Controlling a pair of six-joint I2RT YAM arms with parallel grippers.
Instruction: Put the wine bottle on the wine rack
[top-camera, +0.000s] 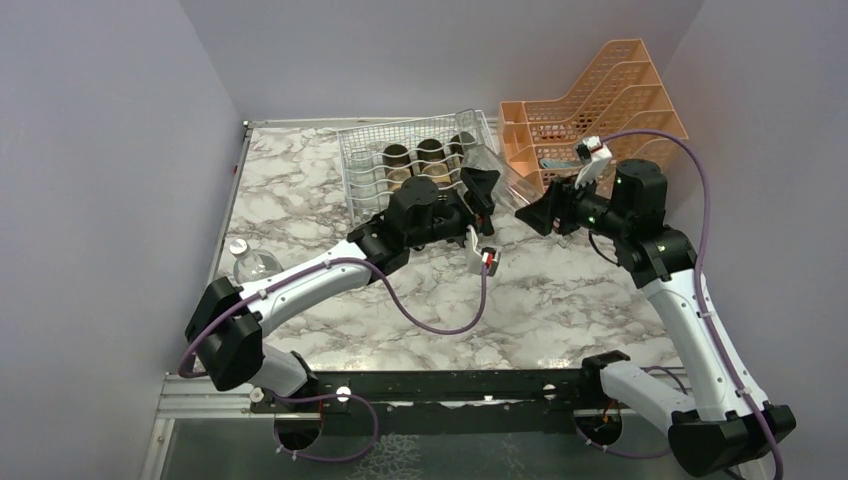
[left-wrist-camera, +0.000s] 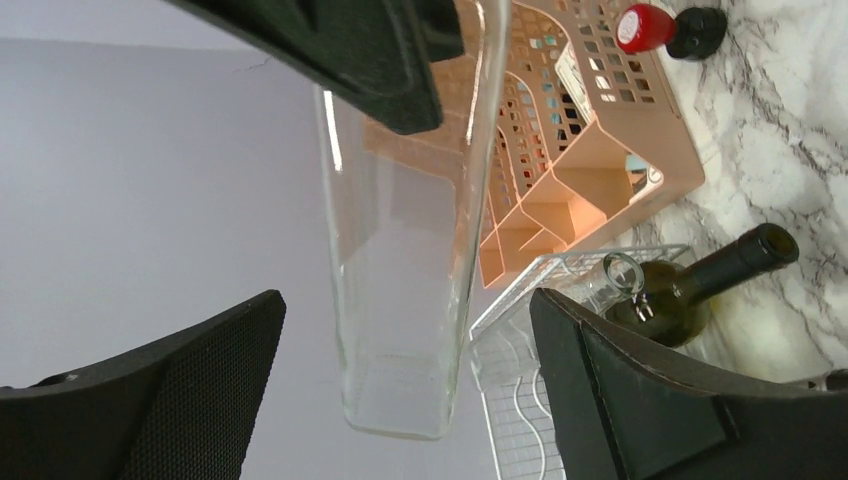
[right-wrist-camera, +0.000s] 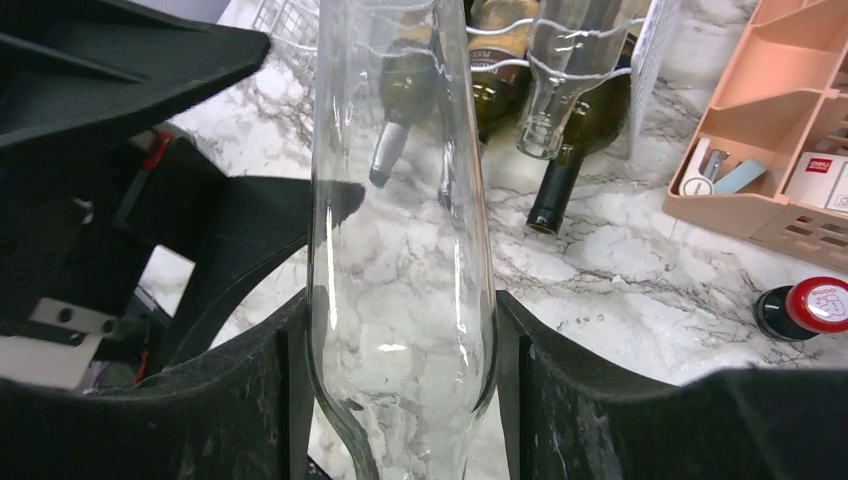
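right tool (right-wrist-camera: 400, 305) pinches the clear wine bottle (right-wrist-camera: 398, 150), neck cut off below; left tool (left-wrist-camera: 405, 300) spread wide.

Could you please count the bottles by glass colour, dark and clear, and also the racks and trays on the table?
Dark glass bottles: 4, three in the wine rack, a red-capped one on the table.
Clear glass bottles: 3, the wine bottle in the right gripper, a second in the rack, a third at the left edge of the table.
Racks and trays: 2, the wine rack and the orange tray.
Total: 9.
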